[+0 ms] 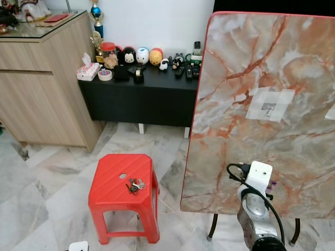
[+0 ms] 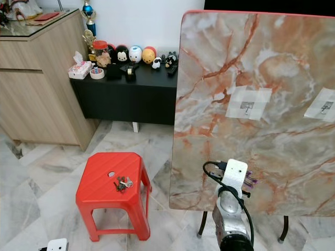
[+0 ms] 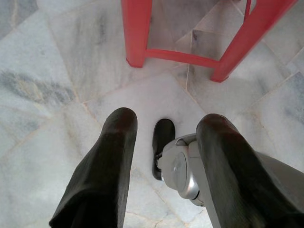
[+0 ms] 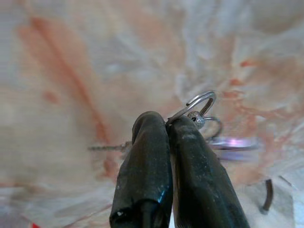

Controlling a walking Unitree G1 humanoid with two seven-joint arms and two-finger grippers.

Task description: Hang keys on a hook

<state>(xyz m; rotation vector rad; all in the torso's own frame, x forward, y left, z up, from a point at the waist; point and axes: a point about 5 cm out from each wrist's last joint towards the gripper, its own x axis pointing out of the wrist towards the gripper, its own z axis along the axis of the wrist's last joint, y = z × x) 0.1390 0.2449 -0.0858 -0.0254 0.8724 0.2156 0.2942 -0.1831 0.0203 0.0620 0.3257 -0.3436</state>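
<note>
White wall [image 1: 157, 21]; marble floor [image 1: 47, 178]; wooden cabinet [image 1: 42, 89]; black low sideboard [image 1: 141, 97]; red stool [image 1: 123, 193].

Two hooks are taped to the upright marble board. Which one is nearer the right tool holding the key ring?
The left hook: it sits almost above the right tool, while the other hook is by the board's right edge.

Right arm [image 1: 255, 212]: you see a silver tube, white wrist block, looped black cable.
Left gripper [image 3: 164, 137]: your two long black fingers, silver rounded housing between.
</note>
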